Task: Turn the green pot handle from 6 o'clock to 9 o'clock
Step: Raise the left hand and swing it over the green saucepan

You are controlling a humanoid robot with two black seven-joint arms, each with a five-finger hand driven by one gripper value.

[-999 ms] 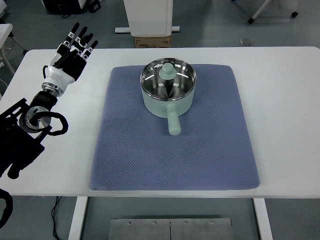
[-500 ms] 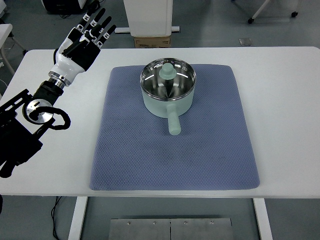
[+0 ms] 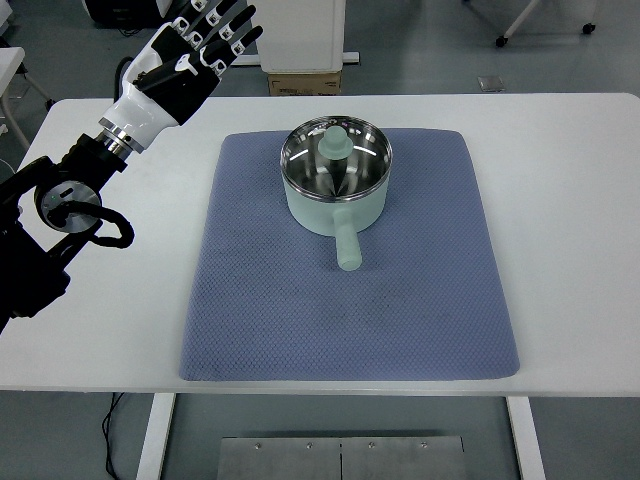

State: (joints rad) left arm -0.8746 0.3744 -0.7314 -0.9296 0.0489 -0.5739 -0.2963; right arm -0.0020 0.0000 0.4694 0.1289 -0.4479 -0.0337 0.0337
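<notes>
Green pot [image 3: 335, 175]: set on the blue mat [image 3: 260, 300] in the upper centre of the frame, handle [image 3: 346, 243] pointed to 6 o'clock, rotation not begun; left robot hand [image 3: 190, 55] raised upper left, fingers spread, nothing held, well apart.

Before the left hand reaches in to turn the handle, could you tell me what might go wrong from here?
The left hand is raised past the table's far-left corner, fingers spread, well away from the handle, so a long sweep could clip the pot rim. The pot sits on a soft blue mat, which may bunch or drag instead of letting it pivot. A loose lid appears to rest on top of the pot and could rattle or shift as it turns.
</notes>
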